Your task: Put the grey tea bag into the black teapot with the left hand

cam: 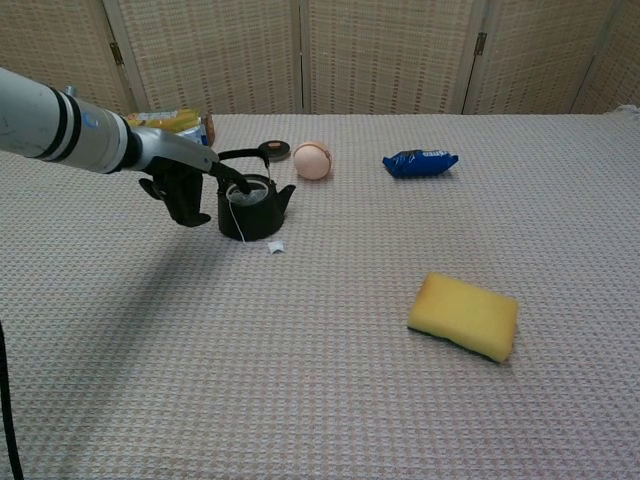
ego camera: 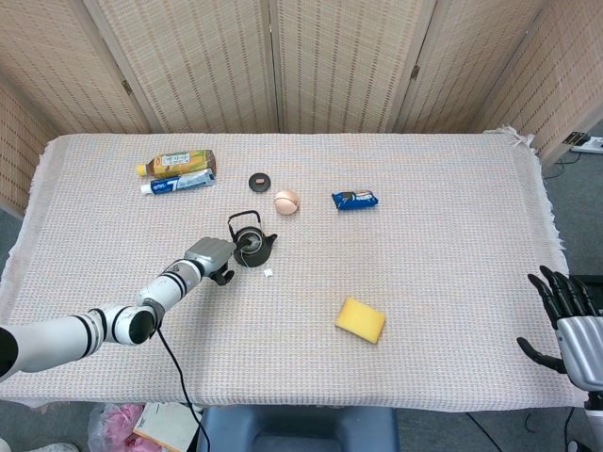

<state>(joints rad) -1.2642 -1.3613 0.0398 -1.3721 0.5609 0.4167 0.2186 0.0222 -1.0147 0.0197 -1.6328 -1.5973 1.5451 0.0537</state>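
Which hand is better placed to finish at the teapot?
Left. The left hand is right at the black teapot, fingers over its opening. The right hand sits off the table's far right edge.

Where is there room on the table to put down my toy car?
Plenty between the yellow sponge and the blue packet, and all along the right side. It is crowded near the black teapot, where the left hand is.
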